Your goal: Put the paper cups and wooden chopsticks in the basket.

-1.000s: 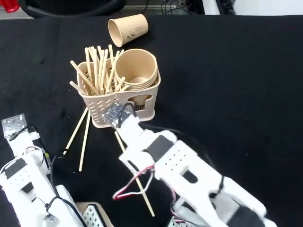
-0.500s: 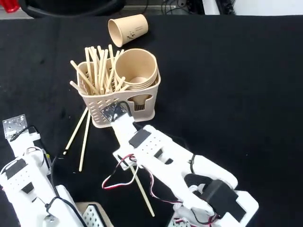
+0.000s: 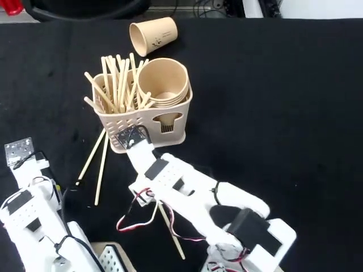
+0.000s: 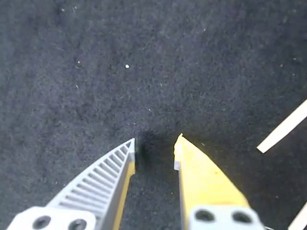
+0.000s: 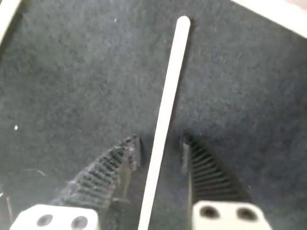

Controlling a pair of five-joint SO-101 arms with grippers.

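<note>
A beige basket holds several wooden chopsticks and stacked paper cups. Another paper cup lies on its side behind it. Two chopsticks lie on the cloth left of the basket. A third chopstick runs under my right arm. My right gripper is open, one finger on each side of this chopstick, just in front of the basket. My left gripper is open over bare black cloth, with a chopstick end off to one side.
My left arm stands at the table's near left corner. Black cloth covers the table, with wide free room to the right of the basket. A red object sits at the far left edge.
My right arm has swung left and dropped lower; its wrist end moved from the basket's front toward its front left corner. The left arm, basket and cups have not moved.
</note>
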